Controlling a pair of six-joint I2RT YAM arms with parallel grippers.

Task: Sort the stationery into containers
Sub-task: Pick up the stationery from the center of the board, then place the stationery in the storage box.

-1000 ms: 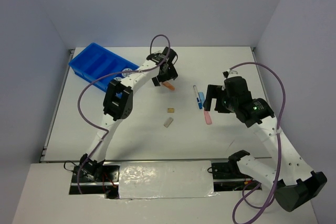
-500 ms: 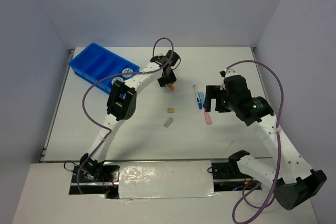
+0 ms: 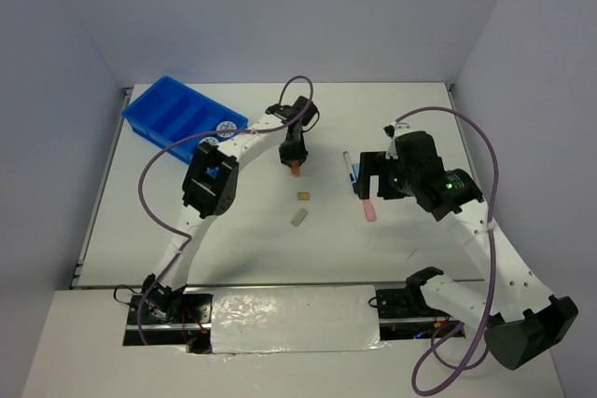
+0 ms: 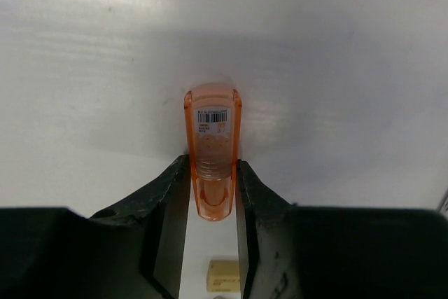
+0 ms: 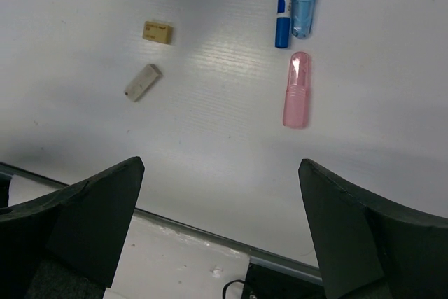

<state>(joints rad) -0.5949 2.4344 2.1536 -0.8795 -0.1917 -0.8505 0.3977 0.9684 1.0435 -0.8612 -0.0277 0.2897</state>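
Left wrist: tool (image 4: 211, 166) grips orange stick (image 4: 212, 122).

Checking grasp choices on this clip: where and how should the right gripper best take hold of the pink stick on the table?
Grip the pink stick around mid-length, across its narrow width, coming straight down. It lies flat with both long sides free, while its far end sits close to the pens. The right gripper is open.

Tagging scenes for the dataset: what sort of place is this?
Probably a robotics lab test cell: bare white table enclosed by plain pale walls, two arms bolted at its near edge, left gripper pinching an orange stick.
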